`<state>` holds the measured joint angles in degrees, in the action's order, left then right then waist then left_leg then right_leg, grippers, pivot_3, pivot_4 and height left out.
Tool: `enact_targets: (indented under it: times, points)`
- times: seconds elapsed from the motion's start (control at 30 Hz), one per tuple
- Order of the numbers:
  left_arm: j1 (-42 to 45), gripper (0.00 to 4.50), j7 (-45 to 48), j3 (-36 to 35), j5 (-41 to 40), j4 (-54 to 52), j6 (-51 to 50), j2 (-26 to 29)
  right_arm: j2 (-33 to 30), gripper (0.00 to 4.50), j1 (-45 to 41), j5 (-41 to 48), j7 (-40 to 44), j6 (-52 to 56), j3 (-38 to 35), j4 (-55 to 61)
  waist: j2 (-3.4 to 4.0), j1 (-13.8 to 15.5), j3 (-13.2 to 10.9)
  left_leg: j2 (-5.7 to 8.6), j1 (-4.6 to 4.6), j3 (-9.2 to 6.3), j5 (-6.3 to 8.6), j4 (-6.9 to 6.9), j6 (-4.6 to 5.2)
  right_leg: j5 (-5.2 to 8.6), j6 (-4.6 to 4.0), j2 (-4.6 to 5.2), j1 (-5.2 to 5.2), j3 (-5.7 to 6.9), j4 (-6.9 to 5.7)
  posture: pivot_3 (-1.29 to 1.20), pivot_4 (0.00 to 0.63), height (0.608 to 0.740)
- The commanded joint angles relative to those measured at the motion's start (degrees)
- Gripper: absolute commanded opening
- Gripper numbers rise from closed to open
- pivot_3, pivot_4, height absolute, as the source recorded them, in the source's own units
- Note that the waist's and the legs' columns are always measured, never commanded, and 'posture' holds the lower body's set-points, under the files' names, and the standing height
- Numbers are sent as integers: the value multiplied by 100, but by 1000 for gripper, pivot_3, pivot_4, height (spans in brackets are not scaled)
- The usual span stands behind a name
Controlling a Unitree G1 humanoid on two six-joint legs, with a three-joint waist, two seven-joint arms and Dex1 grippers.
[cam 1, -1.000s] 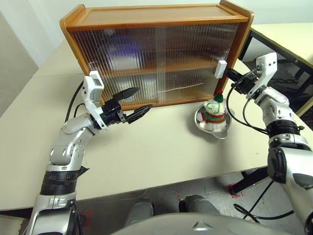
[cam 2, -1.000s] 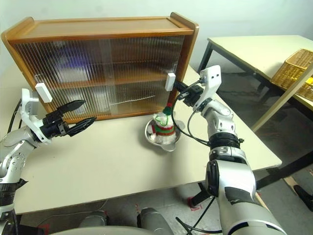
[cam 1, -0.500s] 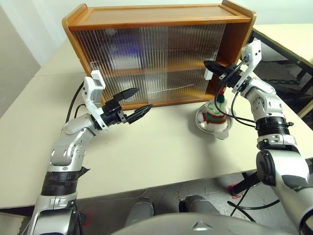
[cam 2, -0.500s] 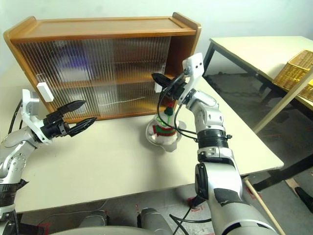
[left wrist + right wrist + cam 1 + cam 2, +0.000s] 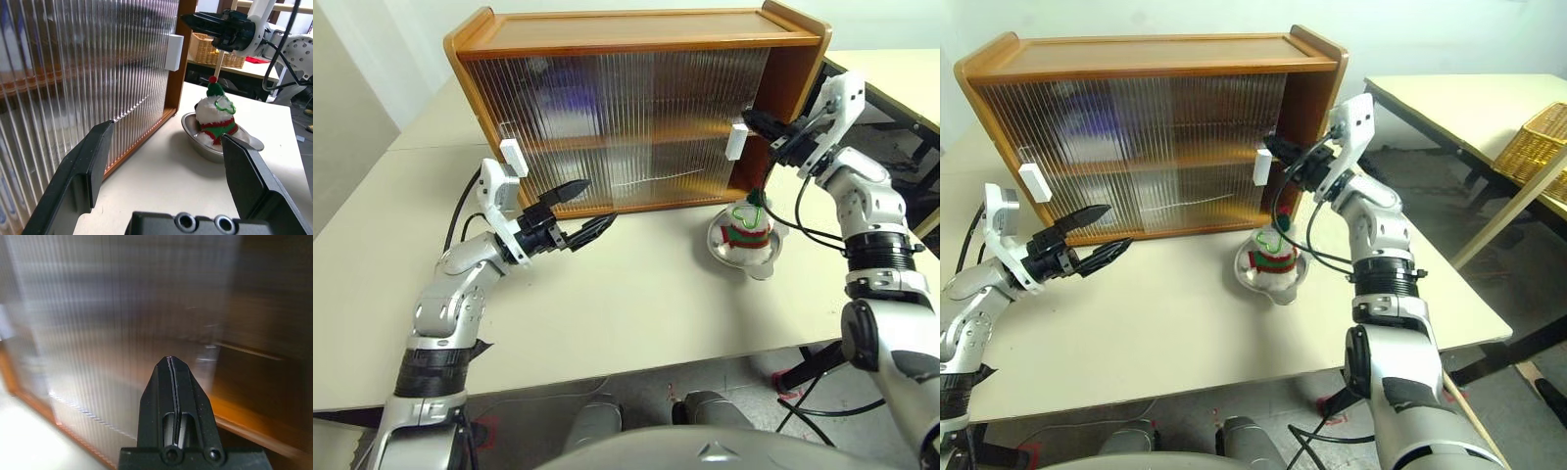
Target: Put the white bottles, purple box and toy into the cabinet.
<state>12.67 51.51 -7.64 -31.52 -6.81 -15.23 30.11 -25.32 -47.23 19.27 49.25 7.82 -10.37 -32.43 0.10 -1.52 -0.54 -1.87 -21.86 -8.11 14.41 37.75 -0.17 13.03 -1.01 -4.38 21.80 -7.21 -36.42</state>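
Cabinet — glossy wood, ribbed translucent doors; plush toy in steel bowl.

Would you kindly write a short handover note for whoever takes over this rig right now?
Left pincer: open, empty, in front of the cabinet.
Right pincer: shut, empty, beside the right door's white handle; that door stands partly open.
Toy: sitting in the steel bowl on the table, at the cabinet's right end.
A purple blur shows behind the ribbed doors; contents cannot be told.
Left: open the door wider, put the toy inside.
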Motion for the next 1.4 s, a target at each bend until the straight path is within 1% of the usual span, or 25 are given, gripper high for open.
enact_targets:
  times: [0.03, 0.27, 0.47, 0.87, 1.17, 1.4]
  points:
    - [136, 4500, -3, 112, 95, 24, 57, -53, -18, 26, -42, -156, -204, 147, 93, -173, 0, -3, 0, 0, 1, 0, 0, 0, 0, 0, 0, -1, 0, 0, -1, -37, 0, 740]
    - [164, 4500, -9, 116, 111, 34, 79, -71, 57, 26, -157, -479, -544, 123, 259, -695, 1, -7, 0, -4, 0, 0, -1, 0, 2, -3, 4, -2, 3, -1, -4, -31, 0, 740]
    - [109, 4500, -22, 62, 94, -17, 76, -28, 142, 26, -224, -555, -548, 110, 332, -826, 1, -5, 0, -7, -1, 0, -1, -2, 2, -4, 6, -3, 6, 0, -4, -23, 0, 740]
    - [87, 4500, -92, 56, 107, -37, 101, -29, 431, 26, -212, -430, -404, 931, 556, -141, 1, -10, 0, -27, 0, 7, -1, -1, 1, -4, 4, -23, 8, 0, -5, -13, 0, 740]
    - [10, 4500, -146, 24, 91, -100, 121, -19, 706, 26, -250, -415, -401, 1159, 668, 58, 1, 3, 0, -35, 0, 9, 0, -1, 0, -15, -19, -63, 18, 0, -5, -5, 0, 740]
    - [-87, 4500, -177, -31, 73, -168, 129, 15, 884, 26, -325, -428, -384, 1157, 763, -18, 1, 11, 0, -42, 1, 3, -1, -2, 0, -23, -33, -89, 24, 3, -5, 22, 0, 740]
